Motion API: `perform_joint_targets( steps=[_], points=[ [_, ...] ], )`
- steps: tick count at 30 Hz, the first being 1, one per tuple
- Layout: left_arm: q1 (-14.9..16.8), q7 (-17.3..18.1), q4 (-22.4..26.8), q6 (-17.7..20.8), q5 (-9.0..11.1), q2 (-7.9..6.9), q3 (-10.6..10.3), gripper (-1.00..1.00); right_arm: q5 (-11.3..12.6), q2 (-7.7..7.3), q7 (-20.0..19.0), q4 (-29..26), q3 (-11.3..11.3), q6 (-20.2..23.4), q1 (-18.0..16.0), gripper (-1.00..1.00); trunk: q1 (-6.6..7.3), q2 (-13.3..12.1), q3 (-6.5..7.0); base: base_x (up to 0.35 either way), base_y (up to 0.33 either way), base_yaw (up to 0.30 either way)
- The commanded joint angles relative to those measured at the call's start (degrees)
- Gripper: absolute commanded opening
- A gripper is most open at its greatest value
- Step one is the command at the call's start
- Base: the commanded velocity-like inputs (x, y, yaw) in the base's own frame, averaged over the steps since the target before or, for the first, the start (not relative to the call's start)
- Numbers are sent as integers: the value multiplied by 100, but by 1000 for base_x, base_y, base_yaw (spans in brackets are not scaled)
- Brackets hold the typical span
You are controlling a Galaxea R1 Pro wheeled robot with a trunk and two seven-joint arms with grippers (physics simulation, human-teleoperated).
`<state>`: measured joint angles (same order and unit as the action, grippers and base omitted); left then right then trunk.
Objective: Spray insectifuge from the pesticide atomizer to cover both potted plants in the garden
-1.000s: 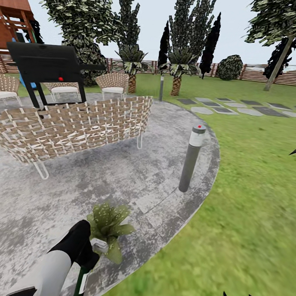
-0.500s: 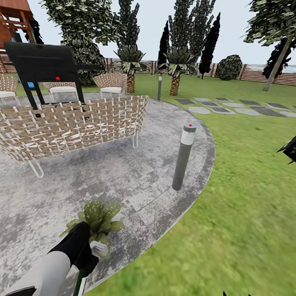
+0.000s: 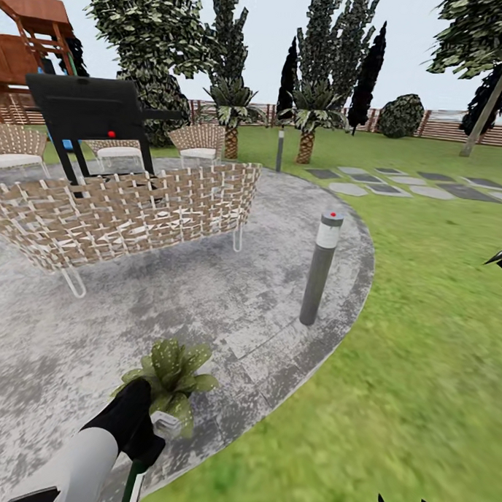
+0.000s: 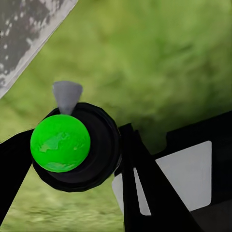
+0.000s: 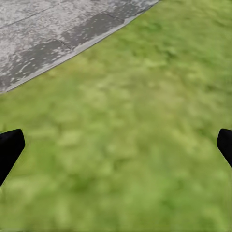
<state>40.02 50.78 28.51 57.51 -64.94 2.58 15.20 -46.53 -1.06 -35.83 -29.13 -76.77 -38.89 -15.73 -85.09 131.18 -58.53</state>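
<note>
Lawn [image 3: 421, 375]: green turf, filling the head view from 1 to 5 o'clock, grey stepping stones [image 3: 400, 186] at 1 o'clock before a brown slatted fence [image 3: 446, 128]. Paved patio [image 3: 205, 307]: round, mottled grey, spreading from centre to 9 o'clock. Woven sofa [image 3: 129, 209]: tan lattice on white legs, at 10 o'clock on the patio; black grill [image 3: 85, 109] behind it. Bollard lamp [image 3: 319, 268]: grey post, upright at the patio's edge, just right of centre. Potted plant [image 3: 171, 375]: low rosette of pointed olive leaves on the paving at 7 o'clock, directly beyond the left claw. Left claw [image 3: 144, 440]: black, at 7 o'clock, pinching the pesticide atomizer [image 3: 133, 483], whose whitish trigger head sits just beside the plant's near leaves, dark green body hanging below. Right claw [image 5: 116, 145]: fingers spread wide over bare grass, holding nothing.
</note>
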Motion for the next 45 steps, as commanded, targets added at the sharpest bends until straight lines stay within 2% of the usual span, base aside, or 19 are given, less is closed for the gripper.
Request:
perform_joint_targets(
  steps=[1,10,25,45],
  points=[
    [1,46,7,18,-63,9,44,-100,-24,0,-47,0,-48,-23,-9,100,1,2,-2,0,0,255],
    [-23,46,6,15,-56,39,44,-100,-23,0,-47,3,-48,-23,-9,100,1,2,27,14,-38,250],
    [-21,37,92,15,-57,50,53,-100,-23,0,-47,3,-48,-23,-9,100,1,2,29,119,-248,35],
    [-21,37,94,15,-54,58,79,-100,-31,0,-47,3,-48,-23,-9,100,1,2,29,161,-249,271]
  ],
)
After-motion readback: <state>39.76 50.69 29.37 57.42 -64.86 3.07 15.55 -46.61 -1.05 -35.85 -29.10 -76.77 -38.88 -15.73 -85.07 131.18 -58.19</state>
